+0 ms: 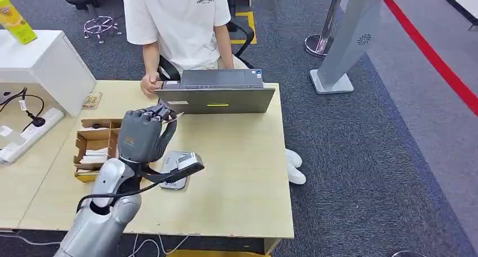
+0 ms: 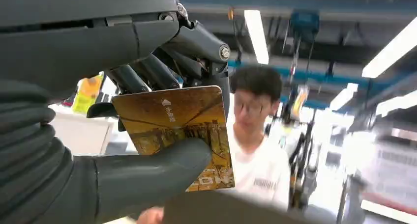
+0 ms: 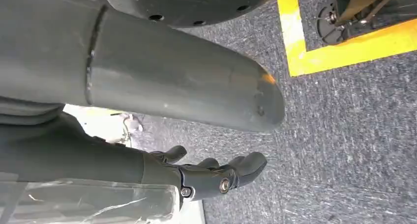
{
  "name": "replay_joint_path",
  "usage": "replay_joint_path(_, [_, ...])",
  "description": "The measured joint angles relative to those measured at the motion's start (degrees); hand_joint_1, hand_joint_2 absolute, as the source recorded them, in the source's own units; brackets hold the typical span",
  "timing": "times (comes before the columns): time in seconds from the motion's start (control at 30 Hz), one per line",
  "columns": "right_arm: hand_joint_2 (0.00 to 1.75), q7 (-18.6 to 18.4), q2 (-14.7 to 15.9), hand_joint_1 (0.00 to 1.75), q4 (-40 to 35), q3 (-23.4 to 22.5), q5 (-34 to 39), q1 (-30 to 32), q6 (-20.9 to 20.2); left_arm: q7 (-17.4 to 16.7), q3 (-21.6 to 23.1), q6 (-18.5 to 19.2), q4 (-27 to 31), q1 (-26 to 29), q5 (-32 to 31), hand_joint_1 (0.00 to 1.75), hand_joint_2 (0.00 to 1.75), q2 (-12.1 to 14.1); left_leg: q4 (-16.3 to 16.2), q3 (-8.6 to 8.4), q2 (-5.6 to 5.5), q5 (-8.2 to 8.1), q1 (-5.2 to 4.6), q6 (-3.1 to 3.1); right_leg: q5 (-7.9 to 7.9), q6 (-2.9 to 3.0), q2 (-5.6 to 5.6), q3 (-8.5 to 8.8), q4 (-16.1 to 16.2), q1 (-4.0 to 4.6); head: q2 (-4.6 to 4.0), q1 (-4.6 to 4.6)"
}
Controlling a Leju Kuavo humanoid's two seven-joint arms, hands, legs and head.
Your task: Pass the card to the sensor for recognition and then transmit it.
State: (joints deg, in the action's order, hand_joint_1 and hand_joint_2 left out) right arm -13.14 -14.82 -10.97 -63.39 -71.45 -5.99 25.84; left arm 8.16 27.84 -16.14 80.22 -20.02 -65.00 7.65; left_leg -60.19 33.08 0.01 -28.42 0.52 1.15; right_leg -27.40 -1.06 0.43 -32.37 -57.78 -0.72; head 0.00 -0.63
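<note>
Left hand (image 2: 123,150) pinches card (image 2: 177,130); wrist view shows face

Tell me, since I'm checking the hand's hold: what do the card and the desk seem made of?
The golden printed card pinched by the left hand looks like glossy plastic: thin, stiff, faintly shiny. The pale rectangular desk looks like matte wood laminate, with light grain; I can't confirm.

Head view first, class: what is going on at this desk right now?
The left robot hand is raised above the wooden table, pinching a golden card between thumb and fingers. It is held up towards a person in a white shirt seated behind a laptop. The grey sensor lies on the table just below the hand. The right robot hand hangs over the carpet with nothing in it.
</note>
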Motion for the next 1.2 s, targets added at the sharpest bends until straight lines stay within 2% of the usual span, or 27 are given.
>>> replay_joint_path(0.1, [0.0, 0.1, 0.0, 0.0, 0.0, -0.3, 0.7, 0.0, -0.1, -3.5, 1.1, 4.6, -2.4, -0.7, -1.5, 1.75, 1.75, 0.0, 0.0, 0.0, 0.0, 0.1, -0.01, 0.02, 0.04, -0.02, 0.0, 0.0, 0.0, -0.01, -0.02, 0.0])
replay_joint_path(0.2, [0.0, 0.3, 0.0, 0.0, 0.0, -0.3, 0.6, 0.0, -0.4, -5.5, 1.8, 6.3, -8.0, -2.0, -2.8, 1.75, 1.75, -0.4, 0.0, 0.0, 0.01, 0.12, -0.02, 0.02, 0.11, -0.04, 0.02, -0.01, 0.0, -0.01, -0.02, 0.0])
replay_joint_path(0.33, [0.0, 0.3, 0.0, 0.0, 0.0, -0.3, 0.6, 0.0, -0.8, -5.6, 2.0, 6.3, -14.1, -2.8, -2.9, 1.75, 1.75, -1.4, 0.0, 0.0, 0.02, 0.12, -0.02, 0.01, 0.14, -0.07, 0.04, -0.03, 0.0, -0.02, -0.02, 0.0])
replay_joint_path(0.63, [0.0, 0.3, 0.0, 0.0, 0.1, -0.3, 0.5, 0.0, -0.8, -6.1, 3.6, 8.3, -23.2, -3.6, -4.6, 1.75, 1.75, -2.8, 0.0, 0.05, 0.02, 0.12, -0.03, 0.01, 0.14, -0.08, 0.04, -0.05, 0.0, -0.02, -0.02, 0.0])
replay_joint_path(0.87, [0.0, 0.3, 0.0, 0.0, 0.1, -0.3, 0.6, 0.0, -0.8, -6.0, 4.8, 8.8, -25.9, -3.2, -4.8, 1.75, 1.75, -2.8, 0.0, 0.07, 0.02, 0.12, -0.02, 0.01, 0.14, -0.08, 0.03, -0.06, 0.0, -0.02, -0.02, 0.0])
replay_joint_path(1.2, [0.0, 0.3, 0.0, 0.0, 0.1, -0.3, 0.5, 0.0, -0.8, -6.0, 5.3, 10.5, -26.6, -4.0, -4.4, 1.75, 1.75, -2.9, 0.0, 0.07, 0.01, 0.12, -0.03, 0.02, 0.14, -0.08, 0.02, -0.06, 0.0, -0.02, -0.02, 0.0])
